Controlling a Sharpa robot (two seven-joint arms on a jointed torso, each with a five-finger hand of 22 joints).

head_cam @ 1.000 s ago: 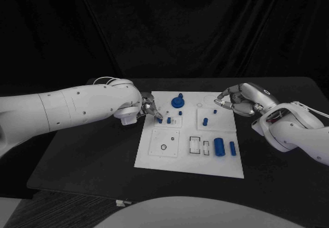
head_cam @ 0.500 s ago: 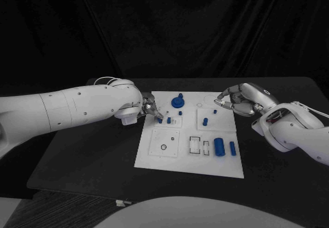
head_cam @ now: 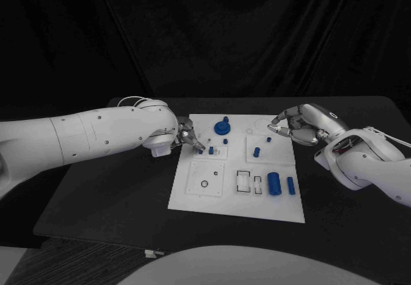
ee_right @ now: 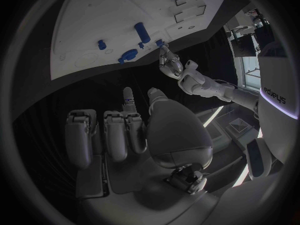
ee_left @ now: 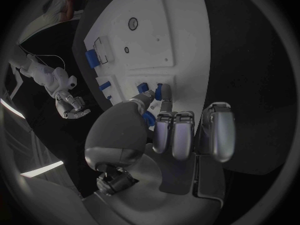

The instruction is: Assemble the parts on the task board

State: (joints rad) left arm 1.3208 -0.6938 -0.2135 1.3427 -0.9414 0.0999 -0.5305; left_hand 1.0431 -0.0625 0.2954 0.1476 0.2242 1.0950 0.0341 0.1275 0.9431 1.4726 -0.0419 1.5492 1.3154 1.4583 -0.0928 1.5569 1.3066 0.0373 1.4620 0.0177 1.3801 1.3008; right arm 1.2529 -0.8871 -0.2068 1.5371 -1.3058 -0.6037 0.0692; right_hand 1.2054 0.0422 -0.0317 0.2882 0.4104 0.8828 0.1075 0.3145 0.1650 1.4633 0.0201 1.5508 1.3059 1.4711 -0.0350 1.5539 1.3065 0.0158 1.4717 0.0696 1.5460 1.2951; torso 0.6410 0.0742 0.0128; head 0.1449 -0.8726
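Your work centres on the small blue peg (head_cam: 199, 151) at the left edge of the white task board (head_cam: 193, 199), in the upper-left cluster of seats. Your left hand (head_cam: 185, 135) has thumb and one finger pinched on it, as the left wrist view shows (ee_left: 145, 93), while the other fingers stay curled back clear of the board; that pinch looks suited to steering the peg upright into its seat. A second short peg (head_cam: 211, 151) stands just beside it, so you have little room to the right.

Further out, the round blue knob (head_cam: 223, 126) sits near the board's far edge, two pegs (head_cam: 256, 152) stand in the right-hand block, and a larger blue cylinder (head_cam: 274, 183) lies by the empty rectangular slots (head_cam: 245, 181).

Your right hand (head_cam: 296, 126) hovers off the board's far right corner, fingers curled in on nothing, probably waiting out of the way.
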